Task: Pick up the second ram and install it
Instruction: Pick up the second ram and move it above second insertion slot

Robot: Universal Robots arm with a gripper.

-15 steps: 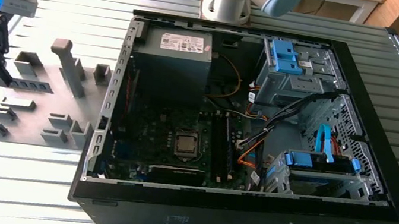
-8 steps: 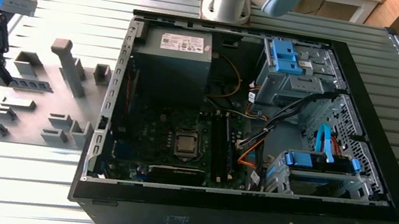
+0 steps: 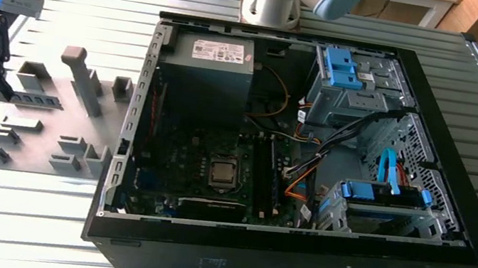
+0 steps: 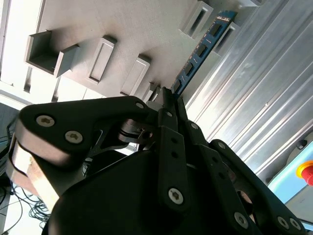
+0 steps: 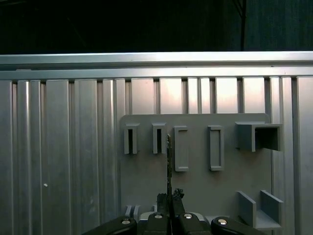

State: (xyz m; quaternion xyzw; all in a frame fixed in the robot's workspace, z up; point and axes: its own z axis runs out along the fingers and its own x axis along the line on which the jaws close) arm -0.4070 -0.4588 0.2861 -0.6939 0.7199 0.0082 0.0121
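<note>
1. Your gripper's (image 4: 168, 98) jaws are closed on one end of the ram (image 4: 198, 55), over the fixture (image 5: 195, 191) on the tabletop (image 3: 13, 228).
2. Gripped at its end, the ram may tilt or slip; watch alignment.

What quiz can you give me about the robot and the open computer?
1. Fill in: The computer case lies flat with its side panel ____, so the insides show.
2. True or false: The pincer is closed on the second ram, a thin blue stick.
3. In the exterior view, where is the pincer?
A) inside the computer case
B) over the grey fixture plate, at the exterior view's left of the case
C) at the exterior view's right of the case

Key: 1 off; 2 true; 3 B
</note>
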